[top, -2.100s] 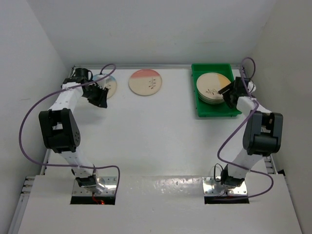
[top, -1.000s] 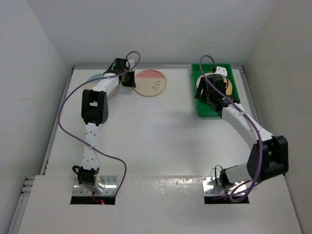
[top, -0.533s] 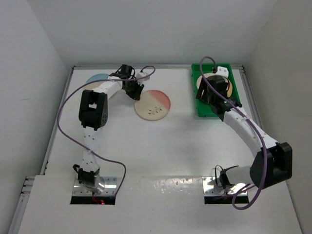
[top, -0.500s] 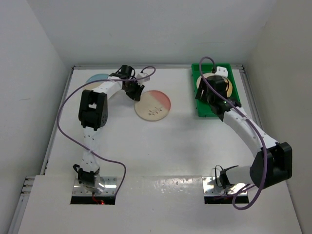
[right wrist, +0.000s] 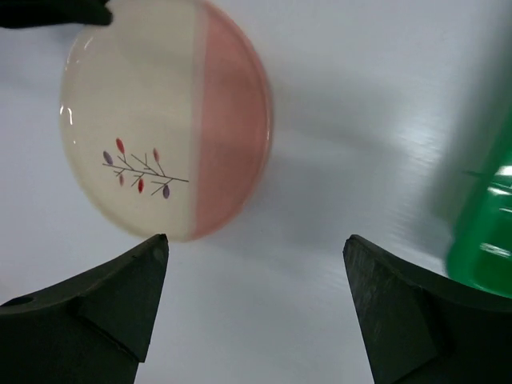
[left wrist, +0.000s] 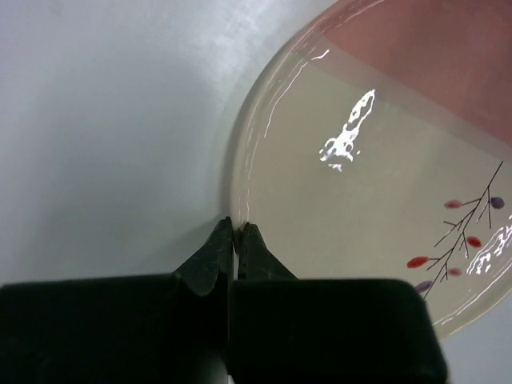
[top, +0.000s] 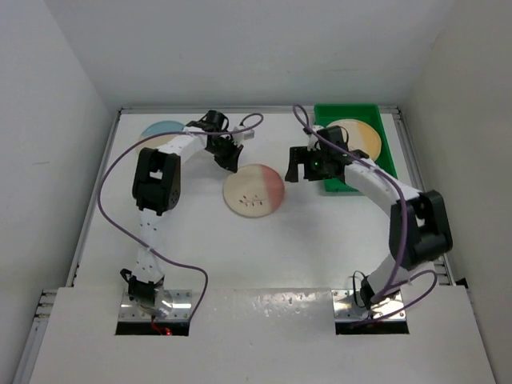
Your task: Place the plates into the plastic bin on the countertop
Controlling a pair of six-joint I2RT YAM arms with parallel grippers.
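Left hand (top: 230,158), pinched shut, holds the pink plate (top: 254,190) by its 11 o'clock rim, mid-worktop (top: 240,248). Right hand (top: 302,164) hovers wide open, empty, at the plate's 2 o'clock, beside the bin (top: 344,110).

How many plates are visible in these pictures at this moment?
3. The pink plate lies in the middle, the blue plate at the far left, and the yellow plate in the green bin. More may be hidden under that one.

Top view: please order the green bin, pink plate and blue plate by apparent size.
1. green bin
2. pink plate
3. blue plate, but the left arm hides part of it, so it may equal the pink plate.
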